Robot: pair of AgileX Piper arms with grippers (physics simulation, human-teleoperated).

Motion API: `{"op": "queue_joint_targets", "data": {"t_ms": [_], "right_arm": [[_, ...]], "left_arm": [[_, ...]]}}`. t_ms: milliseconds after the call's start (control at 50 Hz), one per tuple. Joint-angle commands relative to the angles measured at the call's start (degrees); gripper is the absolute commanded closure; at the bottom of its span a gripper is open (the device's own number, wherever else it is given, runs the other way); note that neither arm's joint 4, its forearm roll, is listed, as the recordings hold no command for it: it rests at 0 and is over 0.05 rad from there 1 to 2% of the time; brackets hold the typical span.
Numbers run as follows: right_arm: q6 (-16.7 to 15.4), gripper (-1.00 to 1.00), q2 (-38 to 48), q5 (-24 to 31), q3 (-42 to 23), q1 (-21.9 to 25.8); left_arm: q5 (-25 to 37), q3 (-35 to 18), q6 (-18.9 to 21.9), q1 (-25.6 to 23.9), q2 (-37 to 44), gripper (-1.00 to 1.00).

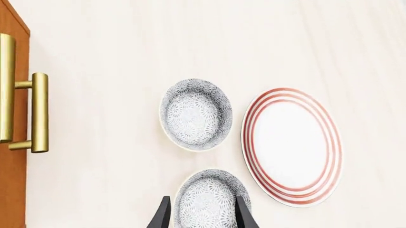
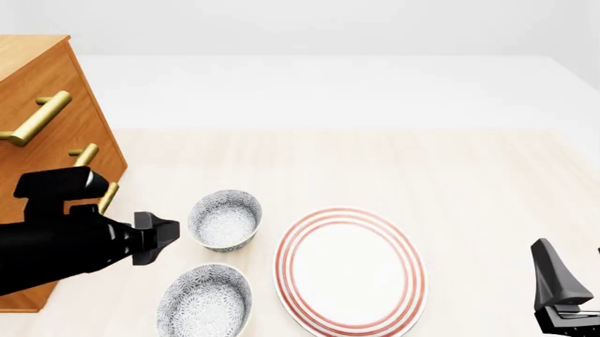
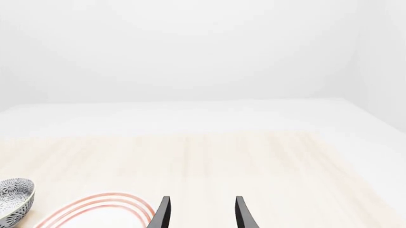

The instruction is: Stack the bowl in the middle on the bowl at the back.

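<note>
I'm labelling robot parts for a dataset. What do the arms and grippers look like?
Both arms are matte black. The left arm is blocky, with a pale highlight on top. Each gripper, left gripper and right gripper, has two thin, tapering black fingers. No cables or markings show.

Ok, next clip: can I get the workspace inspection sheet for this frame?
Surface: pale wood table.
Job's things: back bowl and nearer bowl, both upright, apart, not stacked.
Clutter: red-ringed plate beside the bowls.
Hands: left hand open, aimed at the nearer bowl; right hand open, holding nothing.
Cables: nothing seen.
Surroundings: wooden drawer unit with brass handles at left; white backdrop.
</note>
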Motion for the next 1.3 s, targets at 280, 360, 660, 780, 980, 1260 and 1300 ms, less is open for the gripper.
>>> {"op": "queue_joint_targets", "data": {"t_ms": [280,360,660,780,980,1260,1300], "right_arm": [[-0.2,-1.00,0.2,-0.2,0.1,0.2],[-0.2,-1.00,0.2,-0.3,0.2,0.2],[-0.3,-1.00,0.0,-0.1,0.2,0.2],[-0.4,-1.00,-0.1,0.0,0.1,0.2],[-0.6,-1.00,-0.1,0.2,0.0,0.2],[-0.6,-1.00,0.1,0.0,0.0,0.3],[-0.6,-1.00,0.2,-0.1,0.1,0.3]], "left_arm": [[-9.5,8.4,-0.8,-2.6,6.3,-1.00],[-12.0,9.5,0.5,-1.5,8.5,-1.00],[-18.8,12.1,4.3,3.4,14.7,-1.00],[-21.7,14.6,3.8,2.5,16.0,-1.00],[-24.4,18.2,2.0,-0.2,16.0,-1.00],[-28.4,21.7,0.9,-2.2,18.3,-1.00],[-29.1,21.9,0.8,-2.3,19.0,-1.00]]}}
